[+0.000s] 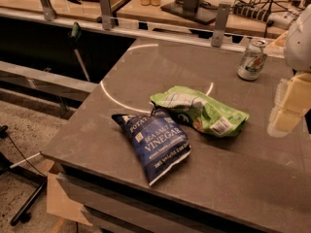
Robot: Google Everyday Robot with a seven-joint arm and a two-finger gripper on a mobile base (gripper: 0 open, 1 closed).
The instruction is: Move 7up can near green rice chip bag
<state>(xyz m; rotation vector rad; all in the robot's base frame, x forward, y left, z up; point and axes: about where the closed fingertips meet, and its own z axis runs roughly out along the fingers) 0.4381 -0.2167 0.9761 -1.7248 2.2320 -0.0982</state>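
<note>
The 7up can (252, 59) stands upright at the far right of the grey table (121, 81), silver-white with green lettering and a red spot. The green rice chip bag (201, 109) lies wrinkled in the middle of the table, its white barcode label facing the front right. The can is well behind and to the right of the bag, apart from it. My gripper (284, 118) is at the right edge of the view, pale yellow, above the table to the right of the bag and in front of the can. It holds nothing that I can see.
A dark blue "sea salt vinegar" chip bag (155, 142) lies in front of the green bag, touching its left end. Behind the table a rail with metal posts (219, 18) runs along desks with cables. The table's left edge (73, 125) drops to the floor.
</note>
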